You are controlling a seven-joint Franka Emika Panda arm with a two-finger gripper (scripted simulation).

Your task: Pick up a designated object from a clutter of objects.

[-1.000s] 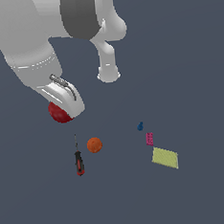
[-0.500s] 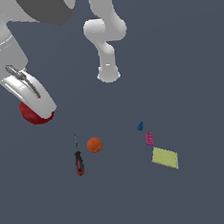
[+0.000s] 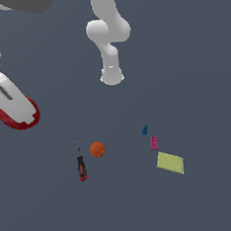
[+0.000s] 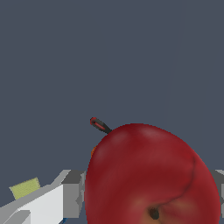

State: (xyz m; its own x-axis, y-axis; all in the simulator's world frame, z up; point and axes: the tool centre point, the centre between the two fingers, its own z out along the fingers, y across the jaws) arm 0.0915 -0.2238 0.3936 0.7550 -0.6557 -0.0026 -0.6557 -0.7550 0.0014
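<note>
Exterior view: end effector (image 3: 16, 107) now far out toward 9 o'clock, near the frame's edge, with the apple (image 3: 19, 119) showing as a red crescent under the white fingers (image 3: 9, 99). Shifted steadily toward 9 o'clock over the last second, away from the arm's base (image 3: 112, 77), and drawn larger each time, which suggests a climb toward the camera. Apple carried along throughout, always tucked under the same fingers. Taken to mean the grasp has held and the pick is essentially done, only the carry left to finish. Rest of the clutter unmoved on the tabletop (image 3: 191, 56): screwdriver (image 3: 81, 166) and orange ball (image 3: 97, 149) just beside each other at about 7 o'clock of centre, blue piece (image 3: 144, 130), pink block (image 3: 154, 143) and yellow-green pad (image 3: 170, 162) grouped toward 4 o'clock. All well apart from the apple.

Wrist view: filled largely by the apple (image 4: 151, 175), glossy, dimple and stem end turned to the camera. Grey finger pads (image 4: 73, 192) pressed against one flank, a sliver of the other pad at the opposite frame edge, so end effector (image 4: 148, 192) clamped on the apple, fruit seated squarely between the pads rather than off to one side. Screwdriver (image 4: 99, 125) and pad (image 4: 24, 188) small and far below, consistent with a lift clear of the tabletop (image 4: 109, 57).
</note>
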